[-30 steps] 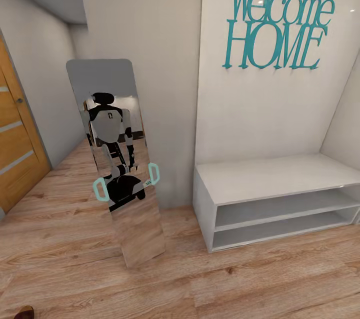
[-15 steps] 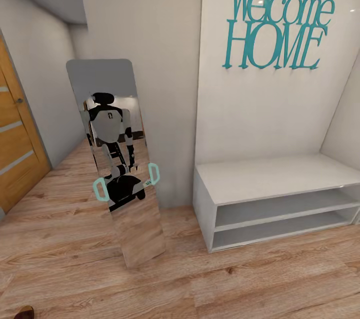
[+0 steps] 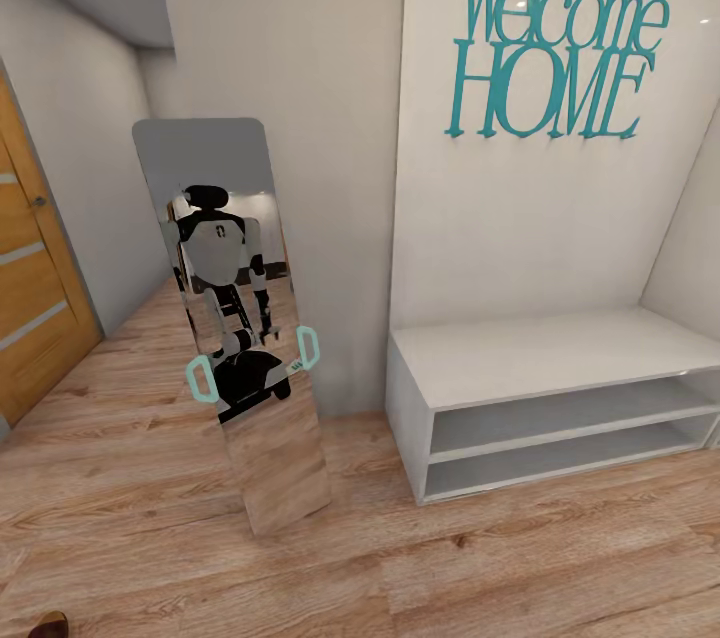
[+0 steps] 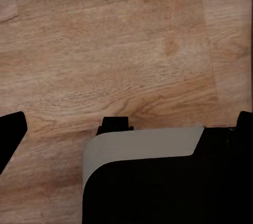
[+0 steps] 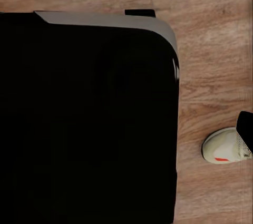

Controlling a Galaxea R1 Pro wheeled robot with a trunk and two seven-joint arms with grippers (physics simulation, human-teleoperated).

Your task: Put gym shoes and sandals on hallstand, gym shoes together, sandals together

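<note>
hallstand: bare, unchanged over the last second; nothing shelved. one gym shoe lay on the corridor floor beside the robot's base. tool states: cannot tell.

The hallstand stands at the lower right of the head view, against the white wall. It is a pale grey-white low bench with a flat top and two open lower shelves, and nothing lies on the top or the shelves.

The corridor floor is light brown wood-grain planks.

At the lower left corner of the head view a small dark brown piece, probably a sandal, lies on the floor, cut by the frame edge.

In the right wrist view one gym shoe lies on the floor at the lower right edge, white with a red-orange patch, partly cut off.
</note>
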